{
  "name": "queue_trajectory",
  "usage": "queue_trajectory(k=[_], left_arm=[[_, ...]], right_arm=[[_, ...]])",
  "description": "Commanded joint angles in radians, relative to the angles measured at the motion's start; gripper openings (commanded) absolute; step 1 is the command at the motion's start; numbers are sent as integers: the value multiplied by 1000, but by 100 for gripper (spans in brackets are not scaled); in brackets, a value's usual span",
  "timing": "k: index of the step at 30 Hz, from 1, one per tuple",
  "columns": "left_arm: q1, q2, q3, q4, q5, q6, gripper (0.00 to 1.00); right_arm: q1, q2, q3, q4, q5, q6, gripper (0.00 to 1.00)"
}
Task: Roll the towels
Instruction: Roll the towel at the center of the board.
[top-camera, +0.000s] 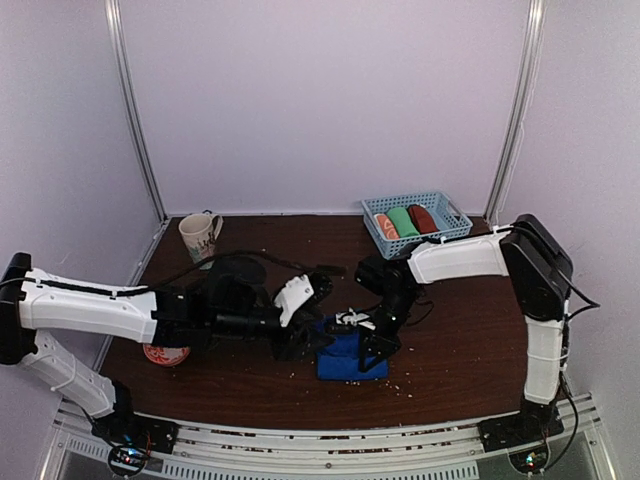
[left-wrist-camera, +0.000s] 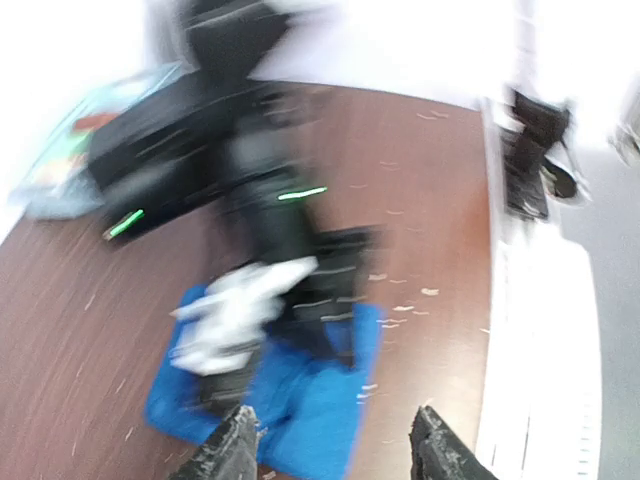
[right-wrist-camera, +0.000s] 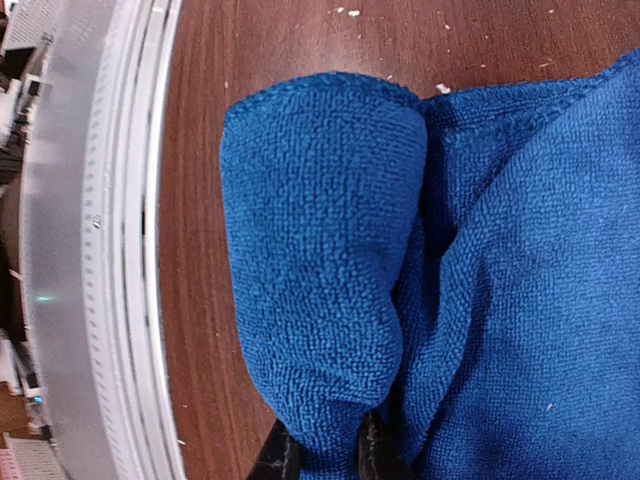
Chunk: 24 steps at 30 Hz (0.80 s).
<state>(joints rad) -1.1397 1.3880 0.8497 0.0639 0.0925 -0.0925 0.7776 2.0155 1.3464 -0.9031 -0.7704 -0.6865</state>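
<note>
The blue towel lies rumpled on the bench, one fold pinched between the right fingers. The left fingers stand spread near its left side. Beyond it, rightward, the basket holds the rolled rust-brown towel beside a green roll and an orange-and-white roll.

1. The table was a dark brown wood-grain top, with a pale metal rail along its near edge.
2. A blue towel lay on it near the middle, toward the near edge. It was rumpled, with one end bunched into a thick rounded fold.
3. A cream mug stood upright at the far left corner.
4. A light blue lattice basket sat at the far right.
5. A round red-and-white object, too small to identify, rested by the left edge.
6. Small white specks were scattered over the wood, mostly around the towel.
</note>
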Motion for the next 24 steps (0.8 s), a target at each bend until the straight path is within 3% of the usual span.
queue_trajectory(k=[1, 6, 20, 22, 24], left_arm=[[-99, 75, 86, -46, -95, 224, 50], [-120, 261, 221, -212, -119, 273, 43], [-145, 474, 272, -211, -260, 424, 52], [-147, 508, 284, -196, -293, 434, 60], [-149, 534, 292, -184, -329, 444, 61]], right_arm=[[-38, 166, 109, -204, -66, -15, 3], [-53, 238, 178, -251, -77, -17, 3], [-58, 253, 169, -240, -88, -9, 3], [-58, 256, 169, -245, -90, -15, 3], [-57, 256, 168, -249, -92, -18, 3]])
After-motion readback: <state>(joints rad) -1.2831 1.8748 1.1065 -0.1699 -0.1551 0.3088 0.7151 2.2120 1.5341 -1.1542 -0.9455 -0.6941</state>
